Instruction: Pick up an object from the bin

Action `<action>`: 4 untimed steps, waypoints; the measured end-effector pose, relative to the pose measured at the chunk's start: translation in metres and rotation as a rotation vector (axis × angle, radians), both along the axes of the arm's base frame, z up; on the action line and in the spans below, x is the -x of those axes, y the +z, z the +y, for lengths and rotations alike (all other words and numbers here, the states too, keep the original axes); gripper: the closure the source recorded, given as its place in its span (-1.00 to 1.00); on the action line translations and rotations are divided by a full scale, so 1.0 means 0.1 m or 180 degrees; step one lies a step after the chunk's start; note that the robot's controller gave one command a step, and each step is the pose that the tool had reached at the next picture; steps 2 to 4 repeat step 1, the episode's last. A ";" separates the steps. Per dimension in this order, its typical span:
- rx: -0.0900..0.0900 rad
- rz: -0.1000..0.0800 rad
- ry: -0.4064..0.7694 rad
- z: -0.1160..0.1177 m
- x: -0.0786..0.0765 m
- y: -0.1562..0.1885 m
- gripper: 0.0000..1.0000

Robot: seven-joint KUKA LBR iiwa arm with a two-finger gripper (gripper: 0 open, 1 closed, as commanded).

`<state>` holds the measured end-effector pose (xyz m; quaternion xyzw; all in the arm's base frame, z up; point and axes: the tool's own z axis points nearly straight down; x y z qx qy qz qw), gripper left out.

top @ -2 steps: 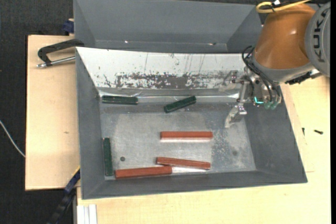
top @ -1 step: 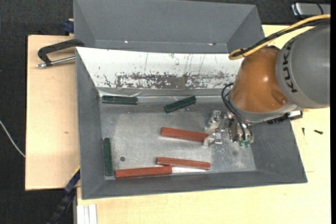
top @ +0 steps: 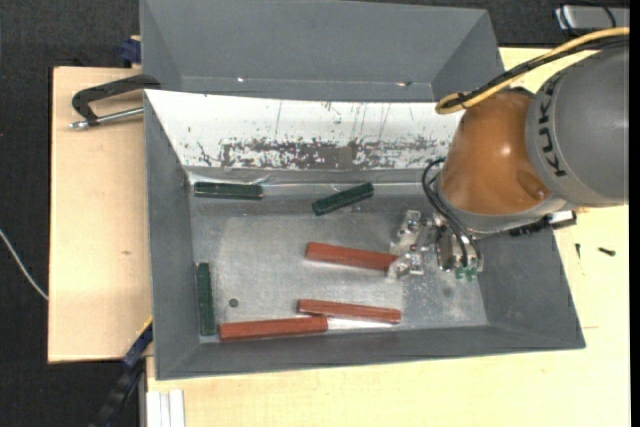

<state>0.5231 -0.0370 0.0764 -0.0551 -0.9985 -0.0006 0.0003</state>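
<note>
Grey bin (top: 166, 245), bottom of frame upward

- Corner red bar (top: 272, 327), lower left; lower red bar (top: 350, 312) touching its right end; left green bar (top: 204, 298) along the left wall
- Middle red bar (top: 348, 257), centre, right end at the gripper (top: 415, 253); whether the grip is spread or closed, cannot tell. Advice: straddle that bar's narrow width, descend fully, then close
- Tilted green bar (top: 342, 199) and far green bar (top: 228, 190), upper floor

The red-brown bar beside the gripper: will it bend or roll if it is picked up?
The red-brown bar looks straight and flat-sided, so it is probably stiff and would slide, not roll. It is long and thin, and the gripper is at its right-hand end in the view; held there, it may tilt down.
</note>
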 end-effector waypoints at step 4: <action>0.0008 -0.0032 0.0180 -0.27 -0.05 1.57 1.00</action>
